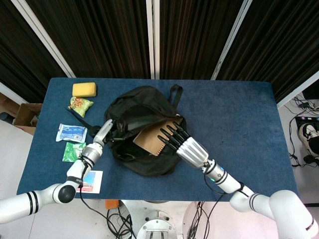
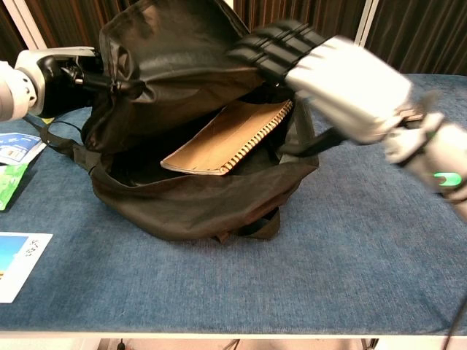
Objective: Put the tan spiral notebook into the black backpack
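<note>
The black backpack lies in the middle of the blue table with its mouth open toward me. The tan spiral notebook rests tilted in the opening, its spiral edge at the right and part of it still sticking out. My left hand pinches the backpack's upper flap and holds it up. My right hand, blurred in the chest view, hangs above the notebook's spiral end with fingers extended and holds nothing.
Left of the backpack lie a yellow sponge, a green-orange snack bag, a blue-white packet, a green packet and a printed card. The table's right half is bare blue cloth.
</note>
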